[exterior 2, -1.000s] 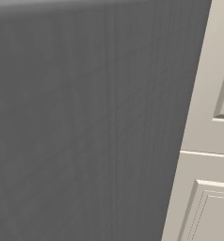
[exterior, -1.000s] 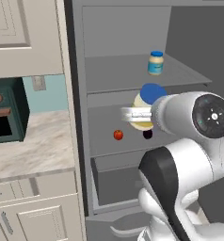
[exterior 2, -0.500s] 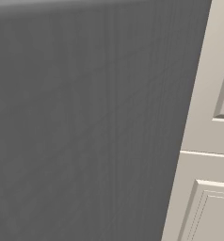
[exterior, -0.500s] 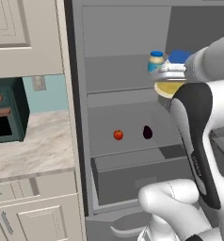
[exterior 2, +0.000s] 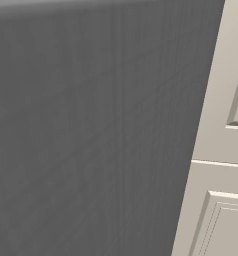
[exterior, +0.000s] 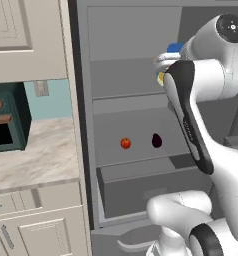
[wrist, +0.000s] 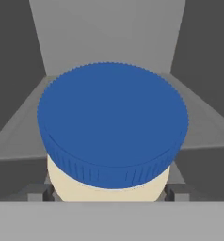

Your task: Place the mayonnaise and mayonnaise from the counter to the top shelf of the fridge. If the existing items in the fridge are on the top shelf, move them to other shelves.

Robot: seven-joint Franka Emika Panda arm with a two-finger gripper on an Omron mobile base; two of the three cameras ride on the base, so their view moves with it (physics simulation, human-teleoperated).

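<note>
Below the tool (wrist: 109, 195) gripping a mayonnaise jar (wrist: 111, 136) (blue-lidded), a red-orange fruit (exterior: 125, 143) and purple one (exterior: 157, 140) sit apart.

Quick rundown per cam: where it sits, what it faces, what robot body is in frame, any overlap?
Left base view: behind-left of the arm, facing the open fridge and counter; the white arm fills its right side.
Right base view: facing a flat grey panel and cream cabinet door; no robot body.
Hand view: looking along the gripper at the mayonnaise, fingertips flanking it.
Shared: left base and hand views show that jar and fridge interior.
</note>
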